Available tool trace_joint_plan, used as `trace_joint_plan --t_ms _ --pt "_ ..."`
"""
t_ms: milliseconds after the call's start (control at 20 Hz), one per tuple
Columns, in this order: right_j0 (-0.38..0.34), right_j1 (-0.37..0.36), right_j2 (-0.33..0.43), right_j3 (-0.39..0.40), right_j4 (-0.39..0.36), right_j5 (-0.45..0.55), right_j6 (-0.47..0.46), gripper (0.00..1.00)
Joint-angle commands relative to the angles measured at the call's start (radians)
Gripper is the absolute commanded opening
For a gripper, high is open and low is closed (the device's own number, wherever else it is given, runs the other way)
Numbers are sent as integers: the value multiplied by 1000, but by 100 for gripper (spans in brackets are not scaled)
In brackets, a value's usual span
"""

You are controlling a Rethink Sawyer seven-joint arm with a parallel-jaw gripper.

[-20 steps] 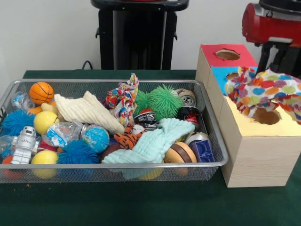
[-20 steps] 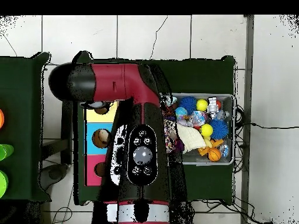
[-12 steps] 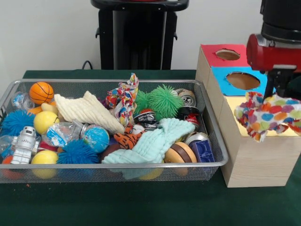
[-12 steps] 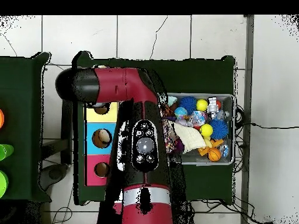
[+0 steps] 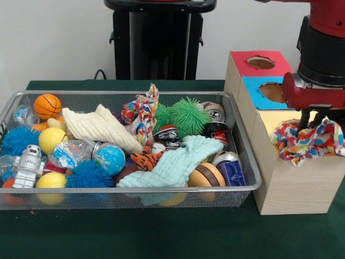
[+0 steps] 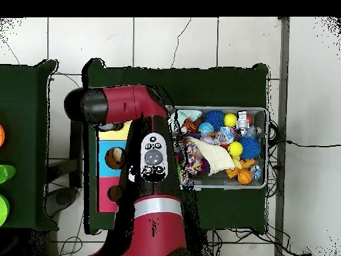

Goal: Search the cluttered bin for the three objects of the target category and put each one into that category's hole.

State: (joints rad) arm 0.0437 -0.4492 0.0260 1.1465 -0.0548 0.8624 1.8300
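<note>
The green tabletop (image 5: 161, 237) lies bare along the lower edge of the front view; the wire bin (image 5: 81, 197) fills the left and centre, heaped to its rim; the wooden box (image 5: 294, 186) stands just beside it at right, its red and blue holes uncovered; the tool (image 5: 310, 127) is clamped on the spotted cloth (image 5: 307, 143), bunched over the yellow section.

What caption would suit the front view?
Robot arm lowers a colourful cloth onto the yellow top of the wooden box.
</note>
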Motion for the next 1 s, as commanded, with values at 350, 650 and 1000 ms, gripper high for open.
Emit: trace_joint_plan --t_ms 350,650,1000 --pt "-4 -69 41 116 -28 241 -22 0" --pt "-12 23 70 97 -41 126 -7 0" --pt "-22 176 93 15 -60 -8 -1 0"
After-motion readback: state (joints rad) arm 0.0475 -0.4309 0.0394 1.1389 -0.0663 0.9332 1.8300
